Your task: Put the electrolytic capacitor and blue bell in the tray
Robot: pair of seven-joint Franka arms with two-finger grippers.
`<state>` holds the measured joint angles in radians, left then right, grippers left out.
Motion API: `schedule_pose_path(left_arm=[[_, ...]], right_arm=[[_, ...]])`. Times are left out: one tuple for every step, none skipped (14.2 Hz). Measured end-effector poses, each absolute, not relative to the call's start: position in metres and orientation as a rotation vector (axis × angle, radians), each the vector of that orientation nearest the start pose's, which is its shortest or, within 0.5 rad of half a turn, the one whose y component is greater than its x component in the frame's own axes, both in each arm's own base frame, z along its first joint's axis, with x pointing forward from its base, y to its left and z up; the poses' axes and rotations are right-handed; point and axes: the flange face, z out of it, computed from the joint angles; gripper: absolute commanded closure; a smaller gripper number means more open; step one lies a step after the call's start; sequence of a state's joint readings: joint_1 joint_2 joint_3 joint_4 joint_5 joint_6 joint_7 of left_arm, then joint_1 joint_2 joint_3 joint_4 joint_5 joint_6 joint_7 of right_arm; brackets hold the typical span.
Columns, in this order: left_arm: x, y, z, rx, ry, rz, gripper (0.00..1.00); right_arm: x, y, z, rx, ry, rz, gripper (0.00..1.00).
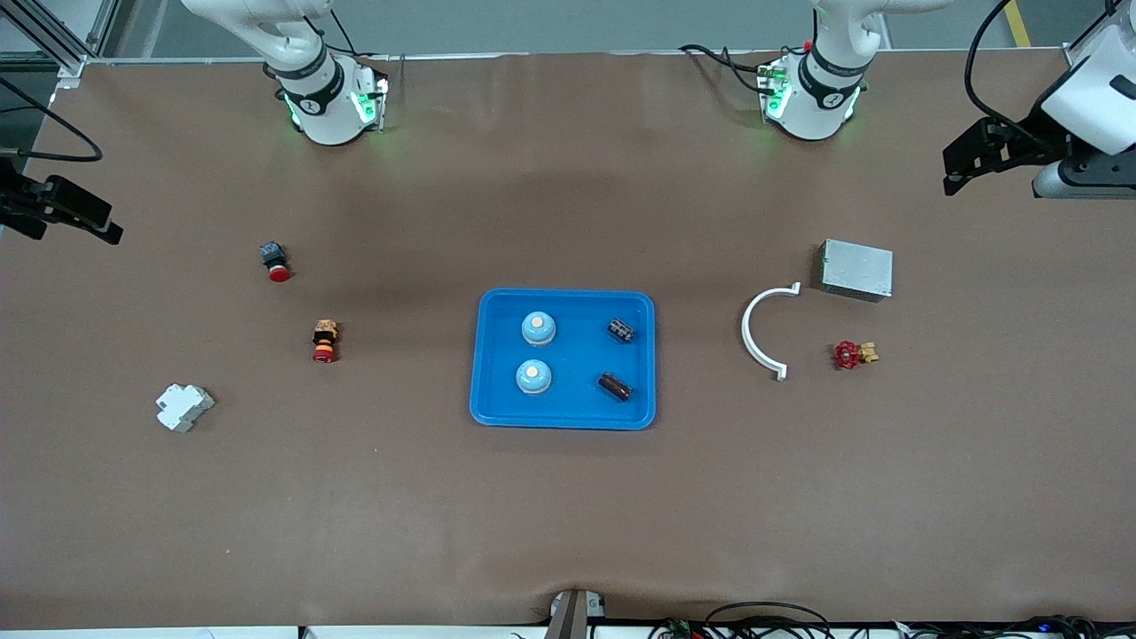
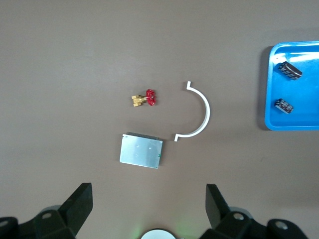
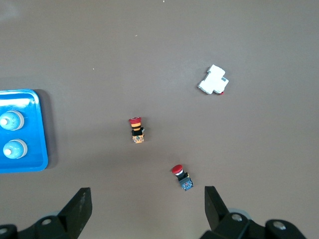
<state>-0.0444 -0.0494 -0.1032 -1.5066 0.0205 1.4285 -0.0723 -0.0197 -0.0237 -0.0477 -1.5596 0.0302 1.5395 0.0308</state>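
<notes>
Capacitors, two of them [image 1: 620, 330] [image 1: 614, 386], lie in the blue tray [image 1: 568, 415] at mid-table beside two blue bells [image 1: 538, 327] [image 1: 533, 377], which sit toward the right arm's end. Both arms wait, raised at the table's ends: the left gripper [image 2: 148, 196] hangs over the grey metal box [image 2: 141, 151] with fingers apart, the right gripper [image 3: 147, 199] spread wide near a red-capped button [image 3: 181, 178].

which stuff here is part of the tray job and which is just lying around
Part of the job:
- tray
- two blue bells, in the tray
- two electrolytic capacitors, in the tray

Lying about:
- grey metal box
- white curved bracket
- red-handled valve
- two red push buttons
- white block
</notes>
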Motion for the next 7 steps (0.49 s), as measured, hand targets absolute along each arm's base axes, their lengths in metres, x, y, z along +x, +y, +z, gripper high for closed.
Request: schedule_pose_path(left_arm=[[0.5183,-0.0767,0.6685,-3.114,0.114,0.041,0.0],[0.5184,-0.0767,0.6685,-3.114,0.114,0.042,0.0],[0.5185,-0.0763,0.6683,-3.115,0.112,0.042,0.0],[0.5188,-0.0752,0.6682,-3.115,0.109,0.042,0.0],[0.519,-0.0737,0.6682,-3.115,0.105,0.043,0.0],[0.5192,-0.0725,0.6682,-3.115,0.103,0.043,0.0],[0.5193,-0.0719,0.6682,-3.115,0.101,0.043,0.0]], right_arm=[[0.5432,-0.0336,0.6396,-3.106,0.151,-0.004,0.0],[0.5429,-0.0336,0.639,-3.106,0.152,0.001,0.0],[0.5423,-0.0336,0.6385,-3.106,0.151,0.009,0.0],[0.5421,-0.0335,0.6384,-3.107,0.151,0.013,0.0],[0.5419,-0.0335,0.6382,-3.107,0.151,0.015,0.0],[0.5416,-0.0332,0.6381,-3.107,0.15,0.019,0.0],[0.5414,-0.0326,0.6381,-3.107,0.149,0.021,0.0]])
